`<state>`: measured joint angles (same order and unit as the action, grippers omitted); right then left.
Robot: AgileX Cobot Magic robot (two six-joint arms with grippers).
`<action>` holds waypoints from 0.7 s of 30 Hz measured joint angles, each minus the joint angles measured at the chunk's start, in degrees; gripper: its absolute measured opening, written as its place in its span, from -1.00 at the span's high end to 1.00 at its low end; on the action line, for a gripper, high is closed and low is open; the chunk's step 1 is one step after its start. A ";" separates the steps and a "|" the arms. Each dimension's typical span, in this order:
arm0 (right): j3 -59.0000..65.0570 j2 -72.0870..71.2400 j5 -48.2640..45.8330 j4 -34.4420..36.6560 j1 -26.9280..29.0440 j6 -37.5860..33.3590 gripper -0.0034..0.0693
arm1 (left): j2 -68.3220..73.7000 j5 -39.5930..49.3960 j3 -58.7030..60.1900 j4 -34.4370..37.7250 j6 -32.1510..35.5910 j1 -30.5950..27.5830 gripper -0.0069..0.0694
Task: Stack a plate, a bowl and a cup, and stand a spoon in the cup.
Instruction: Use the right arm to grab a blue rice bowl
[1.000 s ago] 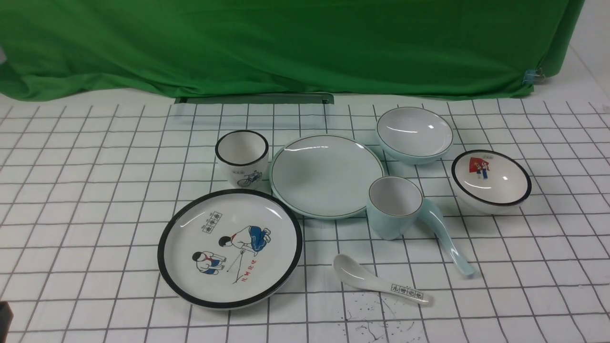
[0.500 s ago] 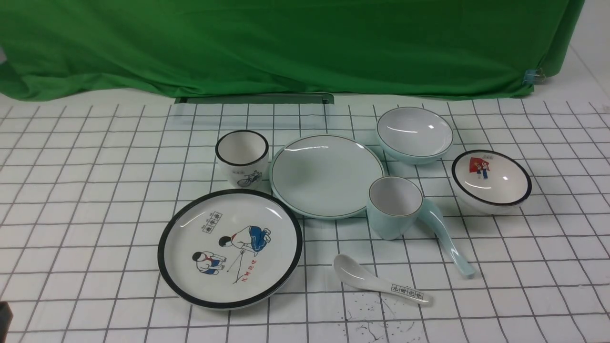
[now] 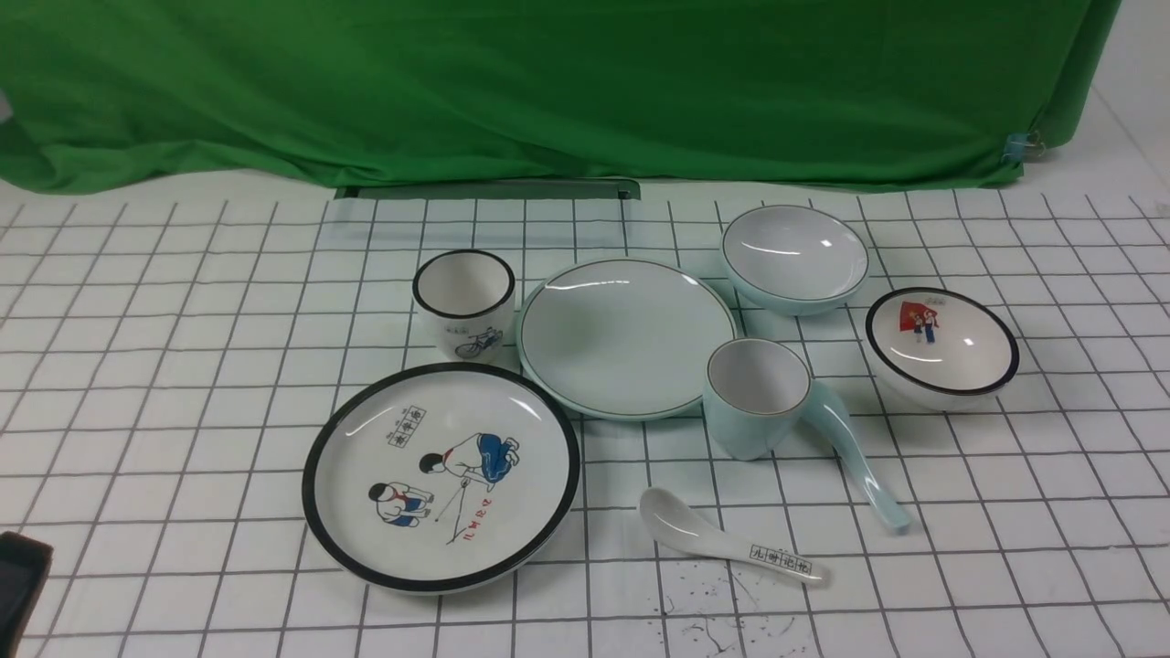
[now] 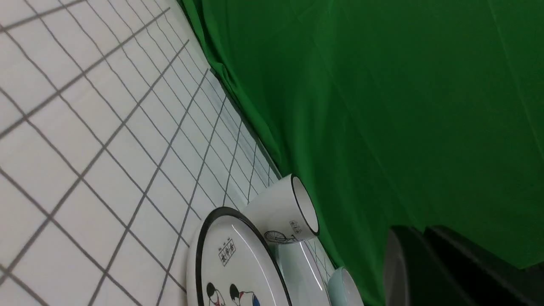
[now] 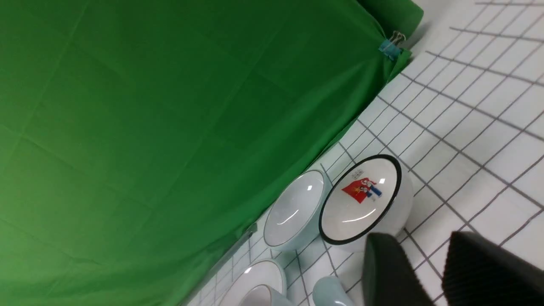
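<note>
The pale blue-green plate (image 3: 626, 336) lies mid-table. Behind it to the right sits the matching bowl (image 3: 793, 256), which also shows in the right wrist view as the bowl (image 5: 293, 210). The cup (image 3: 757, 397) stands upright at the plate's front right edge. The pale blue spoon (image 3: 859, 461) lies against the cup's right side, handle toward me. My left gripper (image 4: 418, 231) is shut and empty, raised at the front left, far from the dishes. My right gripper (image 5: 429, 255) is open and empty, hovering in front of the picture bowl; it is outside the front view.
A black-rimmed cartoon plate (image 3: 441, 475) lies front left of the plate, with a bicycle cup (image 3: 463, 302) behind it. A black-rimmed picture bowl (image 3: 941, 345) is at the right and a white spoon (image 3: 727, 539) at the front. Green cloth (image 3: 548, 82) closes the back.
A dark piece of my left arm has risen further into the bottom left corner of the front view. The dishes have not moved.
</note>
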<state>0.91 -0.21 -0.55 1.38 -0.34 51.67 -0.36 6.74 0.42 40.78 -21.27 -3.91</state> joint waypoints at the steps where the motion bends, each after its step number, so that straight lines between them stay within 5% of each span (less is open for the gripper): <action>1: 0.00 0.00 0.00 0.00 -0.01 0.12 0.23 | 0.00 -0.07 0.00 0.05 -0.43 0.00 0.84; 5: 0.00 0.00 0.55 0.00 -0.06 -0.66 0.23 | 0.00 -0.94 0.00 1.03 -2.92 0.00 0.84; 9: -0.61 0.16 0.55 0.00 -0.19 -9.59 0.28 | 0.00 0.78 -3.01 -0.99 3.16 0.00 0.84; 15: -13.98 11.01 -6.35 0.00 -1.69 -33.10 0.83 | 7.52 12.22 -20.20 -14.54 16.08 0.00 0.84; 21: -32.80 28.68 -16.34 0.00 -2.29 -52.51 0.88 | 23.66 27.64 -34.38 -23.34 23.84 0.00 0.84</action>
<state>-31.89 28.46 -16.89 1.38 -2.63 -0.84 23.30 34.39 -33.96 17.44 2.56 -3.91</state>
